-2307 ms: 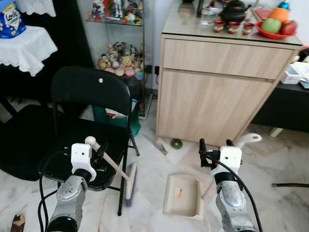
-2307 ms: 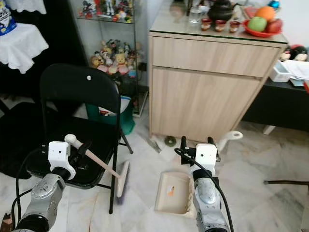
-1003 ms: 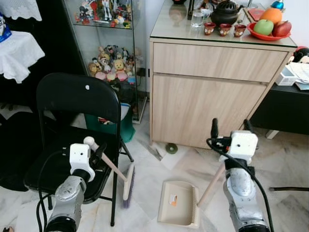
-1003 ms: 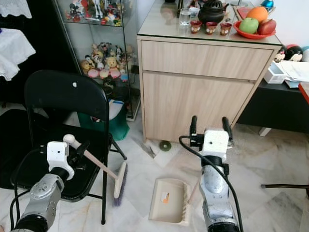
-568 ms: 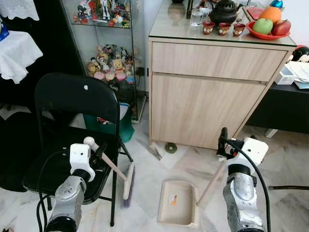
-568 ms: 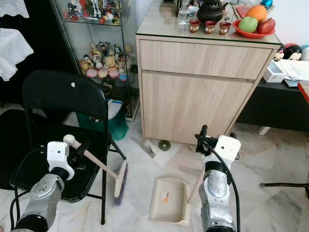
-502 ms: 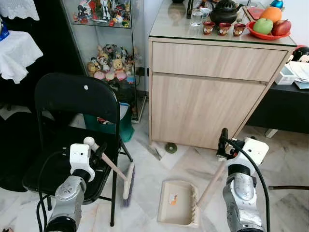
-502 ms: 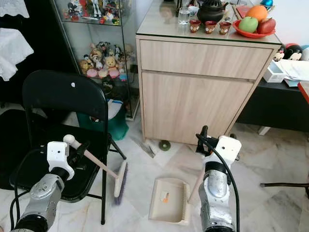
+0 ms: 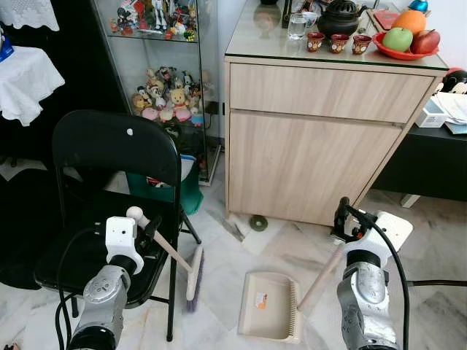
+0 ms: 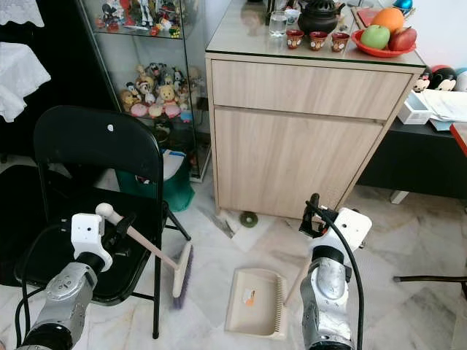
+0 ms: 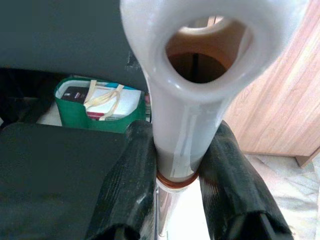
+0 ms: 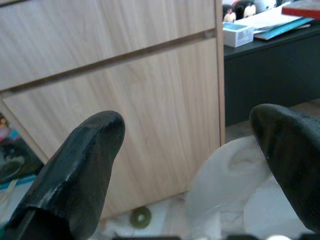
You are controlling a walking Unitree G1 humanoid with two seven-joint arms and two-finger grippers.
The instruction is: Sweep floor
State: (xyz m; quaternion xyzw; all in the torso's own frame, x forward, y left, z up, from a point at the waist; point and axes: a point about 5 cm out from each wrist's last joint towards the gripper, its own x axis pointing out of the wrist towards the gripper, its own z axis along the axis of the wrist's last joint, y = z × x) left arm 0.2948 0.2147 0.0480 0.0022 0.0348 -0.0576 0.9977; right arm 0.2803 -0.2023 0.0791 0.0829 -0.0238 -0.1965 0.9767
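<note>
Clamped on the pale plastic handle of the small hand broom (image 9: pixel 171 251), the left gripper (image 9: pixel 149 235) sits at lower left of the head view; the broom's long axis slants down and right to bristles just off the marble floor (image 9: pixel 277 244), beside the black folding chair (image 9: pixel 109 157). At lower right, the right gripper (image 9: pixel 343 215) hangs spread wide, holding nothing. Lower centre lies the beige plastic dustpan (image 9: pixel 268 306), its wooden-looking handle rising up-right toward that gripper, the nearer arm for grasping it.

Glossy marble floor (image 9: pixel 241 251); matt wood-grain cabinet (image 9: pixel 314 138); dustpan (image 9: pixel 270 306) smooth, probably plastic; fingers (image 12: pixel 75 165) matt black.
</note>
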